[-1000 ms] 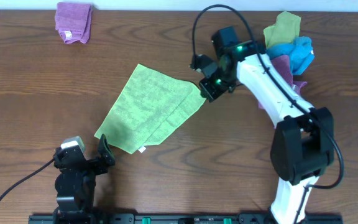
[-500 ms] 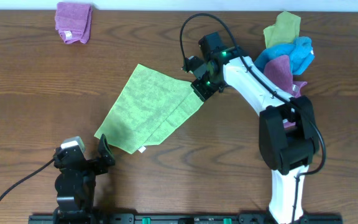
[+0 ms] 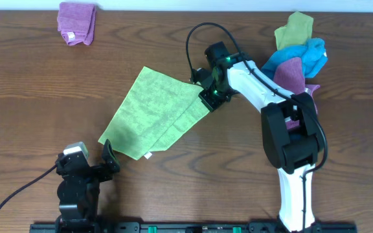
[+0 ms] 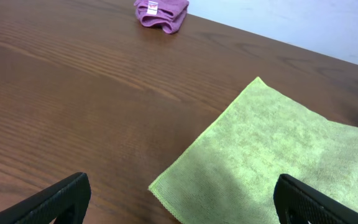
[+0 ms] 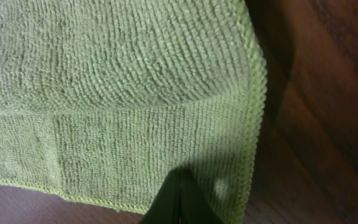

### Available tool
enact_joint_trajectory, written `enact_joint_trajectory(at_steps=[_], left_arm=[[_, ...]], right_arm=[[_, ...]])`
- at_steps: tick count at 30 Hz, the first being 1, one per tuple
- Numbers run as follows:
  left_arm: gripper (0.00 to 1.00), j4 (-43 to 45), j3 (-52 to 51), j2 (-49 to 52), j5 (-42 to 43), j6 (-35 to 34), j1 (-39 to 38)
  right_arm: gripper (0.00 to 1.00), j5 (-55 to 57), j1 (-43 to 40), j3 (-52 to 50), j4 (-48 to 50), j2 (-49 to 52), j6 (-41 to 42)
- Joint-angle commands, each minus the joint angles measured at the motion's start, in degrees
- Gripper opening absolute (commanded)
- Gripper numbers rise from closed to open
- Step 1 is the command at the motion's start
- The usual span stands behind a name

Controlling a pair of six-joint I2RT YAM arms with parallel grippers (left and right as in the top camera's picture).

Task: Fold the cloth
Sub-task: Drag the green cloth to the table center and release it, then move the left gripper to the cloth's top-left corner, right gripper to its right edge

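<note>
A lime green cloth lies flat on the wooden table, folded over on itself with a second layer showing along its lower right edge. My right gripper is at the cloth's right corner. In the right wrist view its fingers are shut together and rest on the cloth near the hemmed corner, with no fabric seen between them. My left gripper is open and empty at the table's front left. Its wrist view shows the cloth's near corner ahead between the open fingers.
A folded purple cloth lies at the far left, also in the left wrist view. A pile of olive, blue and purple cloths sits at the far right, behind the right arm.
My right gripper has moved down to the cloth's right corner. The cloth and the left arm have not visibly moved.
</note>
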Motion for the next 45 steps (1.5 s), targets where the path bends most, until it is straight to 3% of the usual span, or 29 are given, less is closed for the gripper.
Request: enact_joint_trajectory(at_steps=[1,5,14,21,27,28,30,33,34,35,36,37,45], left_arm=[[0.95,-0.20,-1.14,-0.33,0.20,-0.70,0.13],[0.95,-0.20,-1.14,-0.33,0.20,-0.68,0.13],[0.95,-0.20,-1.14,-0.33,0.17,-0.68,0.13],[0.96,-0.20,-1.14,-0.33,0.20,-0.70,0.13],[0.95,-0.20,-1.14,-0.33,0.20,-0.68,0.13],[0.96,-0.20,-1.14,-0.33,0.20,-0.68,0.13],[0.95,-0.20,-1.14,-0.33,0.20,-0.68,0.13],[0.95,-0.20,-1.14,-0.33,0.20,-0.68,0.13],[0.95,-0.20,-1.14,-0.33,0.20,-0.68,0.13],[0.95,-0.20,-1.14,-0.33,0.20,-0.68,0.13],[0.95,-0.20,-1.14,-0.33,0.20,-0.70,0.13],[0.95,-0.20,-1.14,-0.33,0.20,-0.70,0.13],[0.95,-0.20,-1.14,-0.33,0.20,-0.68,0.13]], right_arm=[[0.01,5.46,-0.11,-0.04,1.62,3.32,0.61],[0.01,16.20,-0.72,-0.04,5.73,6.08,1.38],[0.01,21.79,-5.16,0.59,23.23,8.11,10.25],[0.01,21.57,-3.67,8.59,14.93,7.41,10.27],[0.59,12.02,-2.36,20.55,-0.52,2.25,10.21],[0.66,11.82,-2.36,21.35,-1.46,1.29,10.21],[0.70,11.76,-2.38,22.12,-2.64,-0.96,9.51],[0.64,11.76,-2.38,22.18,-4.72,-4.35,8.90],[0.55,11.69,-2.38,22.18,-5.42,-5.25,8.39],[0.40,11.74,-2.38,22.18,-6.36,-6.58,8.02],[0.12,11.76,-2.38,22.18,-7.06,-7.54,8.02],[0.01,11.74,-2.43,22.18,-8.02,-8.55,8.07],[0.02,1.73,-4.63,21.55,-20.26,-19.61,8.07]])
